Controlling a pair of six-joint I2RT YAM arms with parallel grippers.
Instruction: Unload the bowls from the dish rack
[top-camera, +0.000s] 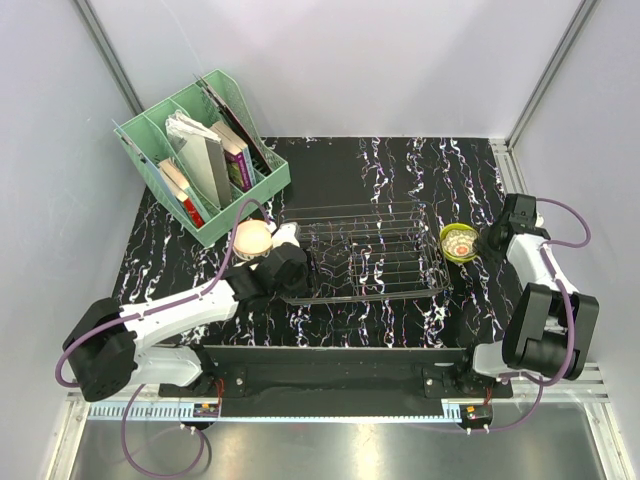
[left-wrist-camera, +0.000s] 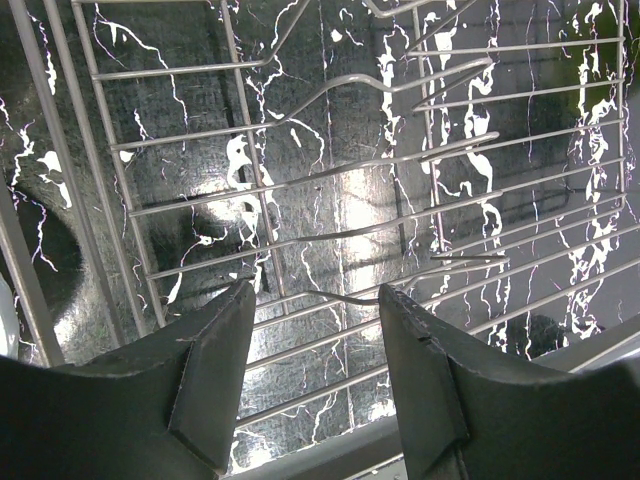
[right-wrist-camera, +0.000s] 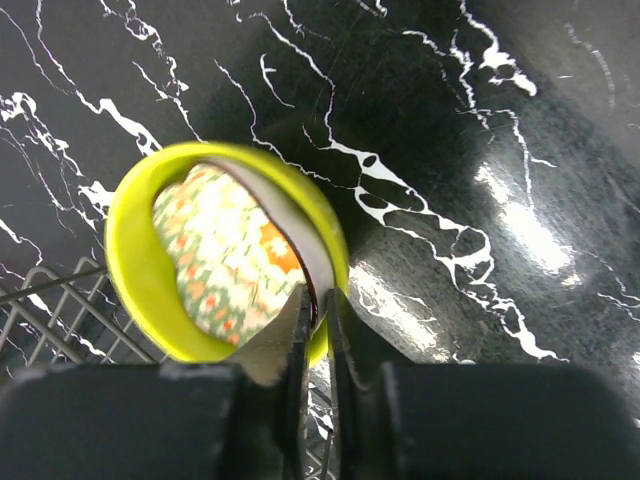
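Note:
The wire dish rack (top-camera: 372, 252) lies mid-table with no bowl showing in it. A yellow-green bowl (top-camera: 459, 241) with a patterned bowl inside sits just off the rack's right end. My right gripper (top-camera: 488, 241) is shut on the patterned bowl's rim; in the right wrist view the two fingers (right-wrist-camera: 318, 296) pinch the rim of this inner bowl (right-wrist-camera: 135, 250). A tan bowl (top-camera: 252, 240) rests off the rack's left end, beside my left wrist. My left gripper (top-camera: 300, 268) hangs open over the rack's left part, nothing between its fingers (left-wrist-camera: 312, 292), only rack wires (left-wrist-camera: 300, 180) below.
A mint-green file organiser (top-camera: 200, 160) with books stands at the back left, close to the tan bowl. The black marbled table (top-camera: 400, 165) stretches behind the rack. A corner of the rack (right-wrist-camera: 60, 310) shows under the yellow-green bowl.

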